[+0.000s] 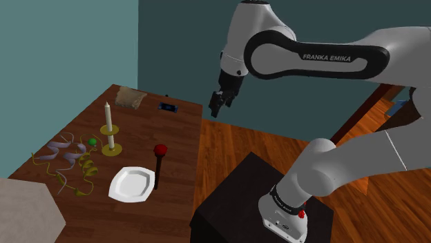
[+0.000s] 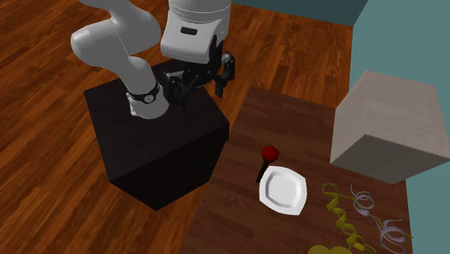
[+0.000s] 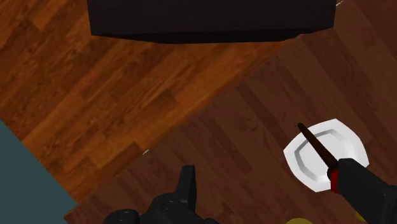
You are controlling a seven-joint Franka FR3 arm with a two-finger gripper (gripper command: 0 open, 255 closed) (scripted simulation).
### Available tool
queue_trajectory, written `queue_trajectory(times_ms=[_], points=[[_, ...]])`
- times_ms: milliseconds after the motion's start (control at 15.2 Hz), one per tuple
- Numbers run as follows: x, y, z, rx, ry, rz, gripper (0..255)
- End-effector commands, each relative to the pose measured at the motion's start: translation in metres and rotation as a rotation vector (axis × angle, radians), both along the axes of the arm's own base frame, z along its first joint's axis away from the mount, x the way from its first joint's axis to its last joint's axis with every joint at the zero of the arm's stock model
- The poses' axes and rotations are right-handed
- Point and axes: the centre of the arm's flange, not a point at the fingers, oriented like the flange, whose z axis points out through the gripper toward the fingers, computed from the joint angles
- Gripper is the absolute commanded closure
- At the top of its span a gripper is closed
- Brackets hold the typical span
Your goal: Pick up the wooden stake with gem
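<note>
Left of and well below the jaws, a white octagonal plate (image 1: 131,184) sits on the brown wooden table (image 1: 173,134). A slim dark wooden stake with a red gem head (image 1: 158,167) stands nearly upright at the plate's rim on the side nearer the jaws. The all-black two-finger gripper (image 1: 217,105) hangs high over the table edge, fingers spread wide and empty. I'd come to the upright stake near its gem head, clear of the plate.

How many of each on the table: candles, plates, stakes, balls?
Candle: 1
Plate: 1
Stake: 1
Ball: 1
Total: 4
</note>
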Motion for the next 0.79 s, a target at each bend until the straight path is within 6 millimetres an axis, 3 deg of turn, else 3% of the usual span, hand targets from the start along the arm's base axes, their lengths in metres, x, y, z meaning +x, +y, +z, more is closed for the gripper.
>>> queue_trajectory(times_ms=[0,726], points=[[0.012,0.016,-0.018,-0.007,-0.001,-0.001,0],[0.079,0.105,-0.118,-0.051,0.0,-0.004,0]])
